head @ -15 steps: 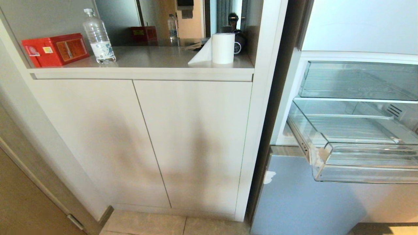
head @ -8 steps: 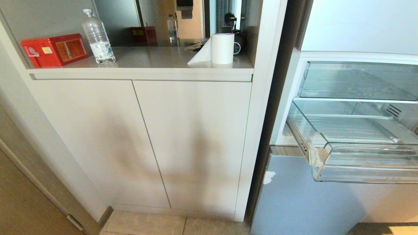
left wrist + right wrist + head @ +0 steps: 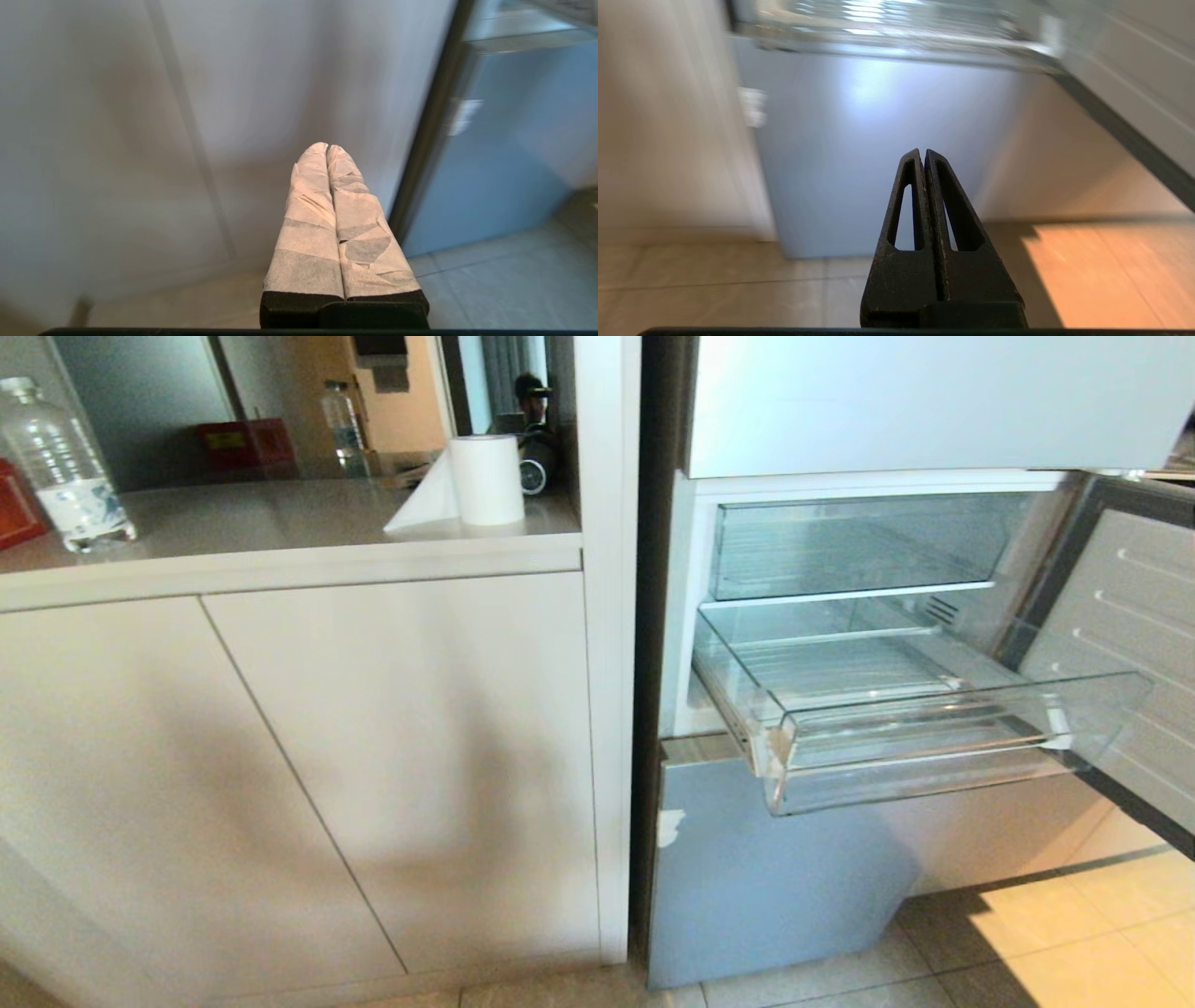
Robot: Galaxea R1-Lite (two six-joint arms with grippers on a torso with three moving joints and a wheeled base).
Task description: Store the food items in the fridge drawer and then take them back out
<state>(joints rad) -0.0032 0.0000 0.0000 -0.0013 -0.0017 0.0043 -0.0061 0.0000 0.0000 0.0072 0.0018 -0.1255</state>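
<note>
Both pincers, left (image 3: 327, 148) and right (image 3: 923, 153), clenched, empty. Wide clear plastic fridge drawer (image 3: 920, 747) pulled out, above right pincer. Likely light, rigid, slick; take hold at thick front lip.

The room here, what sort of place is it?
Most likely a home kitchen: an open fridge with a pulled-out clear drawer, a counter over cabinet doors, with a paper towel roll and a water bottle.

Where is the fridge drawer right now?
In the head view the fridge drawer sits right of centre, pulled out of the open fridge, below a second clear drawer and right of the cabinet.
</note>
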